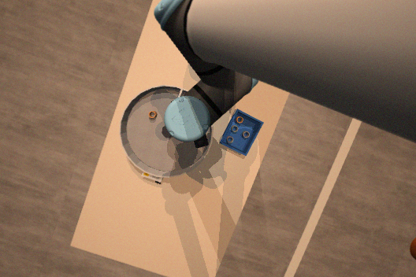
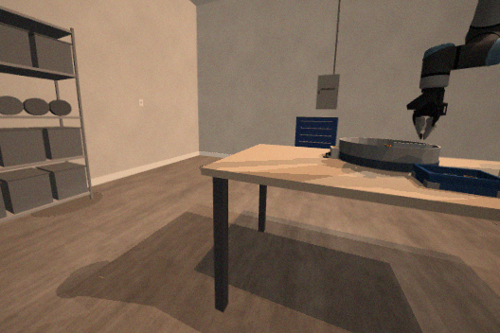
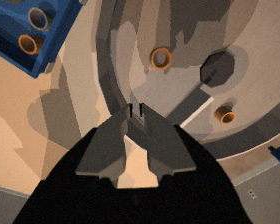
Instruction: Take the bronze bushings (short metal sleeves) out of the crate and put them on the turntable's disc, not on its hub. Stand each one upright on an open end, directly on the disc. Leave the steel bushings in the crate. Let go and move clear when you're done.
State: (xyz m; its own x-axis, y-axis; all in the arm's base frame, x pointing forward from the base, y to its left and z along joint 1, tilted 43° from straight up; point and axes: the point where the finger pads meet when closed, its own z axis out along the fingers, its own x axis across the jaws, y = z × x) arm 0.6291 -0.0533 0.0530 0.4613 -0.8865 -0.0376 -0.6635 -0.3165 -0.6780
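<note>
Gripper (image 3: 136,111) hangs clenched on nothing above the turntable's rim (image 3: 109,95), between disc and blue crate (image 1: 241,132), prob. bound for the next pick. Two bronze bushings (image 3: 161,58) stand upright on the disc (image 3: 251,102), apart from the dark octagonal hub (image 3: 217,67); one more bronze bushing (image 3: 29,44) sits in the crate w/ steel bushings (image 3: 39,18). Setup rests on a pale wooden table (image 2: 284,166) in a plain room w/ wood floor (image 2: 118,242) and a shelf rack (image 2: 43,114) at the left wall.
</note>
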